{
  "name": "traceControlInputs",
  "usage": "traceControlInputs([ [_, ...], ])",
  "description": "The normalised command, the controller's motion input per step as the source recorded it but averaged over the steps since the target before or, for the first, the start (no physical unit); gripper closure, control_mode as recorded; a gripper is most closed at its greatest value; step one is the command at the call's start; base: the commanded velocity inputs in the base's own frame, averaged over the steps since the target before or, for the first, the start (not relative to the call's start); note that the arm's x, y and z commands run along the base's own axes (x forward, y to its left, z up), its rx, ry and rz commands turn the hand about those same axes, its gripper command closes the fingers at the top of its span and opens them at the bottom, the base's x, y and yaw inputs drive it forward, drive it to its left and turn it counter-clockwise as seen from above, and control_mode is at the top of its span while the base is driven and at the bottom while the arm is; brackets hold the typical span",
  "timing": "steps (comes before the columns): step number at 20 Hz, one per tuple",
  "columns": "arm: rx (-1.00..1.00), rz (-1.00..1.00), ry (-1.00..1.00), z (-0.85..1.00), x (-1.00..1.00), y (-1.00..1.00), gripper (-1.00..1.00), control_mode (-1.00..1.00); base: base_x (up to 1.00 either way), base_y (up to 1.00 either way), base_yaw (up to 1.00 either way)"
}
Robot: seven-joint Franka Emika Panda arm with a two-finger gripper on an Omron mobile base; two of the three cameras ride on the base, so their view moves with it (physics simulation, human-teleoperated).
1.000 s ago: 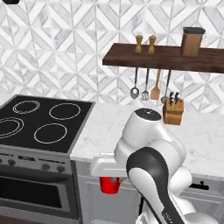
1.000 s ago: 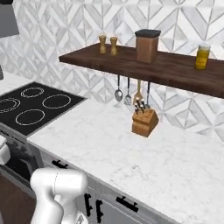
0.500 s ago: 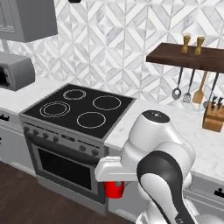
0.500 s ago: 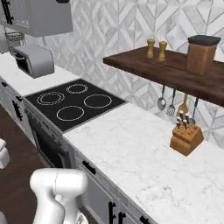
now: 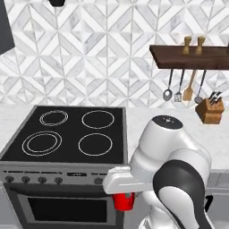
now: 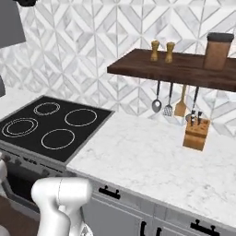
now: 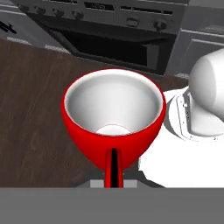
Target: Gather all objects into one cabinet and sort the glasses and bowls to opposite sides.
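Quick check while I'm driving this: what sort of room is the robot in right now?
A home-style kitchen, rendered. A black four-ring cooktop sits over an oven, beside a white marble counter, with a knife block and utensils hanging under a dark wood shelf. The gripper is shut on a red cup.

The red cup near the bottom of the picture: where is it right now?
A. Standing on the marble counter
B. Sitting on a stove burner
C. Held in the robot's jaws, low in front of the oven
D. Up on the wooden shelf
C: the red cup hangs under the robot's hand in front of the oven, and the hand view shows it clamped by its handle, upright and empty.
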Motion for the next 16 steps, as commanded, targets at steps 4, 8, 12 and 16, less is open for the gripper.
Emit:
traceControlInputs([
  [4,0.0,0.0,0.0,0.0,0.0,0.0,1.0,1.0,-0.01,0.41,0.23],
  [8,0.0,0.0,0.0,0.0,0.0,0.0,1.0,1.0,-0.01,0.0,0.74],
  [12,0.0,0.0,0.0,0.0,0.0,0.0,1.0,1.0,-0.01,0.0,0.73],
  [16,0.0,0.0,0.0,0.0,0.0,0.0,1.0,1.0,0.01,0.01,0.0],
])
